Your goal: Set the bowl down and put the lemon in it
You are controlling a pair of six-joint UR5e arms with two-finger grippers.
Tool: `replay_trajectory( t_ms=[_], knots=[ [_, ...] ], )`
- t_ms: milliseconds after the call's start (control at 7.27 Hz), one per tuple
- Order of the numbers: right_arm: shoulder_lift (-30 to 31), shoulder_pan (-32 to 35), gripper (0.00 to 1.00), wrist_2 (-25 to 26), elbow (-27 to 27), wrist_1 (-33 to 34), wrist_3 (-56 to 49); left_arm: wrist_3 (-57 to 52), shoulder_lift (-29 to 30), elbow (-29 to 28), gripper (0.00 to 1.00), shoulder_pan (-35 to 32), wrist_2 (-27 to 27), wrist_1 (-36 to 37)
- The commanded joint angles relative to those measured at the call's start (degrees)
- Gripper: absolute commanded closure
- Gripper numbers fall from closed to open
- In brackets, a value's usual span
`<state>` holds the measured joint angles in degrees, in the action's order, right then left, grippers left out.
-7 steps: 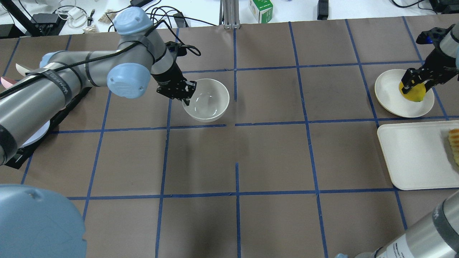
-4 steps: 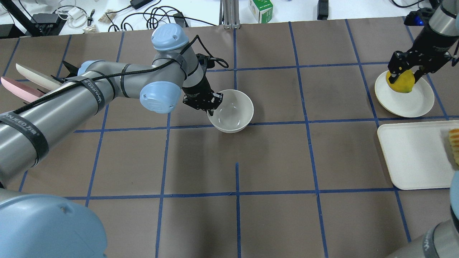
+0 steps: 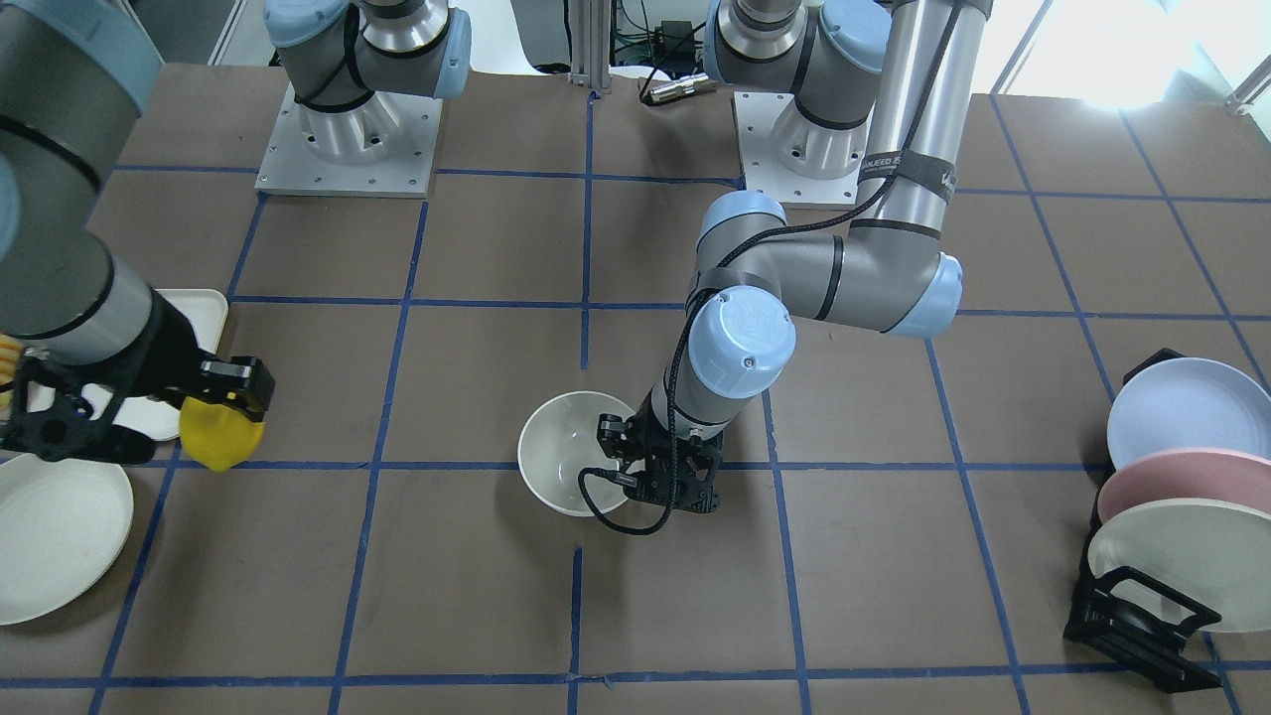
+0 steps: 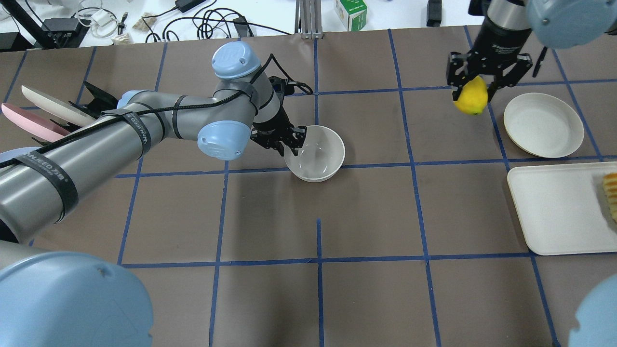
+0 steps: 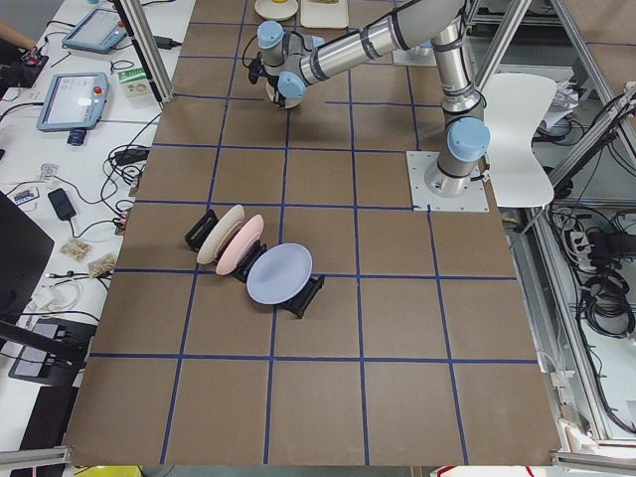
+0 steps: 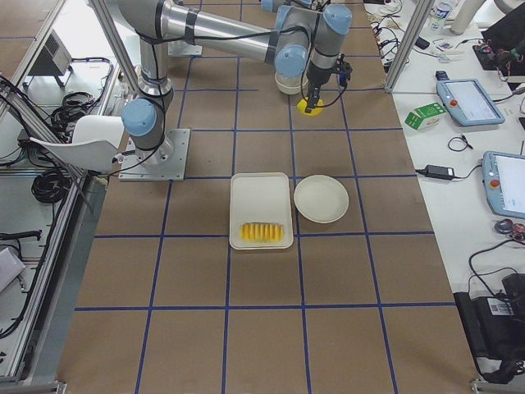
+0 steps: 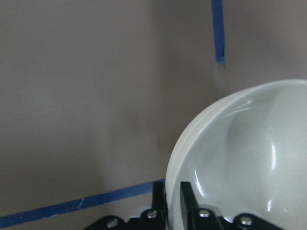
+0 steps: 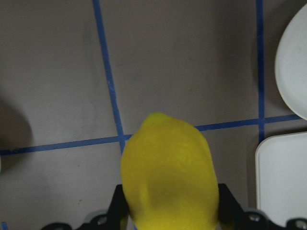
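The off-white bowl (image 4: 315,153) stands upright near the table's middle; it also shows in the front view (image 3: 568,465) and the left wrist view (image 7: 249,158). My left gripper (image 4: 288,146) is opening on its left rim, one finger inside and one outside. My right gripper (image 4: 475,86) is shut on the yellow lemon (image 4: 471,96) and holds it in the air, left of the empty off-white plate (image 4: 543,125). The lemon also shows in the front view (image 3: 220,434) and fills the right wrist view (image 8: 168,177).
A white rectangular tray (image 4: 559,207) with a ridged yellow-brown piece of bread lies at the right. A black rack with several upright plates (image 3: 1172,516) stands on my left. Cables and a green box (image 4: 351,13) lie beyond the table's far edge.
My right gripper lifted the lemon off the plate and carried it left, toward the bowl. My left gripper moved the bowl right toward the table's middle.
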<state>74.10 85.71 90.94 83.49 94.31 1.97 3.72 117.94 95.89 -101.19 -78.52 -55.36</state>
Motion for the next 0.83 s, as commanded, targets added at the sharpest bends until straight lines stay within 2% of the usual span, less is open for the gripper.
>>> replay_trajectory(
  t_ms=[0, 138, 275, 412, 550, 688],
  knots=[
    [0.00, 8.48, 1.00, -0.50, 0.01, 2.79, 11.60, -0.55, -4.19, -1.57, 0.00, 3.70, -0.05, -2.71],
    [-0.44, 11.99, 1.00, -0.41, 0.44, 4.20, 12.09, -3.25, -7.52, -3.67, 0.00, 7.03, -0.66, -11.00],
    [-0.88, 13.50, 1.00, -2.41, 0.71, 6.13, 12.09, -7.19, -10.34, -5.87, 0.00, 10.02, -0.84, -18.39],
    [-1.58, 13.69, 1.00, -7.31, 0.71, 6.24, 12.79, -9.58, -12.89, -6.32, 0.00, 12.23, -4.94, -22.47],
    [-2.72, 15.09, 1.00, -8.40, 0.71, 8.41, 15.32, -12.91, -15.52, -6.41, 0.00, 13.38, -10.11, -25.73],
    [-4.56, 17.28, 1.00, -8.32, 0.71, 11.74, 18.04, -13.21, -18.51, -7.55, 0.00, 14.00, -10.95, -30.90]
  ],
)
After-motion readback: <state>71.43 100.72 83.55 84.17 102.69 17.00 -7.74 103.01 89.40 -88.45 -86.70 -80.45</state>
